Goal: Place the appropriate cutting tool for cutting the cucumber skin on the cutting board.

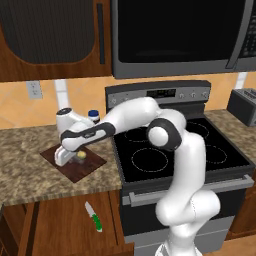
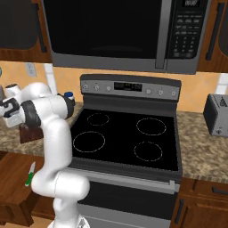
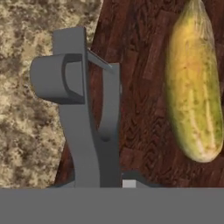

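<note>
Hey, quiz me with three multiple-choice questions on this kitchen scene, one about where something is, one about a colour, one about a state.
1. Where does the cucumber lie?
A. on the stove
B. on the cutting board
C. on the floor

2. What colour is the knife handle?
A. green
B. red
C. black

3. How is the peeler?
A. lying beside the toaster
B. inside the microwave
C. held in the gripper, over the cutting board

Answers: 1 B, the hand view shows it on dark wood. 2 A, the left base view shows a green handle. 3 C, its handle runs into the gripper.
</note>
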{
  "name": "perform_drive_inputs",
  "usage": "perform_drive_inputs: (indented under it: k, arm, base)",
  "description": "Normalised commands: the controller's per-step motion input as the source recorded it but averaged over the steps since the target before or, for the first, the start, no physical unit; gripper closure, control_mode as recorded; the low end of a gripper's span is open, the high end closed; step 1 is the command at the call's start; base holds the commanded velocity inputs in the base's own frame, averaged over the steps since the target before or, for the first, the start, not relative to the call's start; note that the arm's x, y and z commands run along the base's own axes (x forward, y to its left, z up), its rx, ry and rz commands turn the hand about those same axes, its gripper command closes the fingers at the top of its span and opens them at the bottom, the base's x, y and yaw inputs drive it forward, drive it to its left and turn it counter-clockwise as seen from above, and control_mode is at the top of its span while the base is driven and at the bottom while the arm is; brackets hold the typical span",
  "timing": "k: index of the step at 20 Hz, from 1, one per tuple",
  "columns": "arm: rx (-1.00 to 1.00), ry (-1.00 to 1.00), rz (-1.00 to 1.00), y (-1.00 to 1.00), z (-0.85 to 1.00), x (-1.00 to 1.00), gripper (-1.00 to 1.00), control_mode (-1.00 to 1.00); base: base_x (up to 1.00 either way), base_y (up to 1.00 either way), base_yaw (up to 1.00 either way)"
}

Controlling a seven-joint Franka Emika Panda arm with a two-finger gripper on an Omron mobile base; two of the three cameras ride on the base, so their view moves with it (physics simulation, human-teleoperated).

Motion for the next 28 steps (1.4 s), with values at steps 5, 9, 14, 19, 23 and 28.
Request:
perform_drive_inputs:
  k: [5,9,14,19,23,28]
  arm:
    - [0.0,0.04,0.0,0.1,-0.42,0.16,1.0,-1.0]
    - [0.0,0.05,0.0,0.0,-0.39,0.11,1.0,-1.0]
    - [0.0,0.05,0.0,-0.02,-0.29,0.14,-1.0,-1.0]
    - [0.0,0.02,0.0,-0.15,-0.08,0.08,-1.0,-1.0]
    - [0.0,0.0,0.0,-0.12,0.08,0.0,-1.0,-1.0]
    - [0.0,0.0,0.0,-0.12,0.46,-0.02,-1.0,-1.0]
  base:
    - [0.0,0.0,0.0]
    - [0.0,0.0,0.0]
    - [0.0,0.0,0.0]
    - [0.0,0.0,0.0]
    - [0.0,0.0,0.0]
    - [0.0,0.0,0.0]
